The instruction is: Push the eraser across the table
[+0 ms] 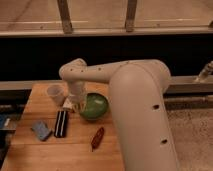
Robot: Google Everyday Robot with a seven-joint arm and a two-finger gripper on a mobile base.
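The eraser [61, 123], a flat black oblong block with a pale stripe, lies on the left part of the wooden table [65, 155], its long side running front to back. My gripper [75, 105] hangs from the white arm just behind and to the right of the eraser's far end, low over the table, between a white cup and a green bowl. It is apart from the eraser.
A white cup [55, 93] stands at the back left. A green bowl [93, 106] sits right of the gripper. A blue-grey pad [41, 130] lies left of the eraser. A red-brown chili-shaped thing [97, 138] lies in front of the bowl.
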